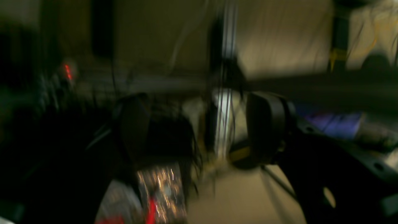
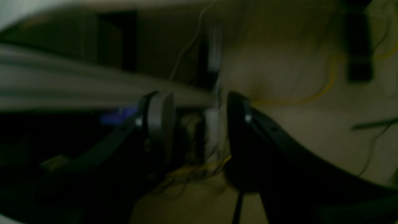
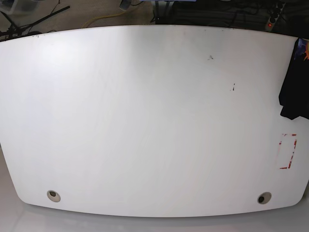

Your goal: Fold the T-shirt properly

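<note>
1. Broadly, the white bench (image 3: 145,121) fills the base view.
2. Only a black edge of the T-shirt (image 3: 294,92) shows, at the bench's right rim, above a red-marked rectangle (image 3: 287,151).
3. Left fingers (image 1: 267,124) stand wide apart, empty.
4. Right fingers (image 2: 160,121) stand parted, gripping nothing.

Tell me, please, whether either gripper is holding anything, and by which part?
Nothing is held: left gripper and right gripper stand open, empty.

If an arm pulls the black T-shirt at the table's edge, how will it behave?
The T-shirt is probably floppy: it lies in uneven folds. It would likely drag and stretch out, not slide as one piece. Part seems to lie beyond the table edge, so it may slip off.
</note>
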Robot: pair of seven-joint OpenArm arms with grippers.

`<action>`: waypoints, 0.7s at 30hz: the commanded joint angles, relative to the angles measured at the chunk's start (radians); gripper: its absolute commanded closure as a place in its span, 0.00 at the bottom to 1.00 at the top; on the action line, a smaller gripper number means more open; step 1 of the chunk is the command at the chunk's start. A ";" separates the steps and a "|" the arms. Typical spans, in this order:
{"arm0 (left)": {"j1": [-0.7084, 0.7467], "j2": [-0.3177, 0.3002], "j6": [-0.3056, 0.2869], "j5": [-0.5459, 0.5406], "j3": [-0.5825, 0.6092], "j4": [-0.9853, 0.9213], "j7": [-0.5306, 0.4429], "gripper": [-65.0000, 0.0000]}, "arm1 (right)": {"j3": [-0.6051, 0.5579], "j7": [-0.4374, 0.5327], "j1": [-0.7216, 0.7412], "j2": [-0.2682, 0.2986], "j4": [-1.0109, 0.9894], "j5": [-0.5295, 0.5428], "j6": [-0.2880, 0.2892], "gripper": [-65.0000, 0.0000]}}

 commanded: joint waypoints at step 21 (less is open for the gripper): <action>-0.668 -0.080 0.023 0.089 -0.008 -1.010 -0.017 0.43 | -0.095 0.121 0.595 0.045 -0.918 -0.295 -0.098 0.61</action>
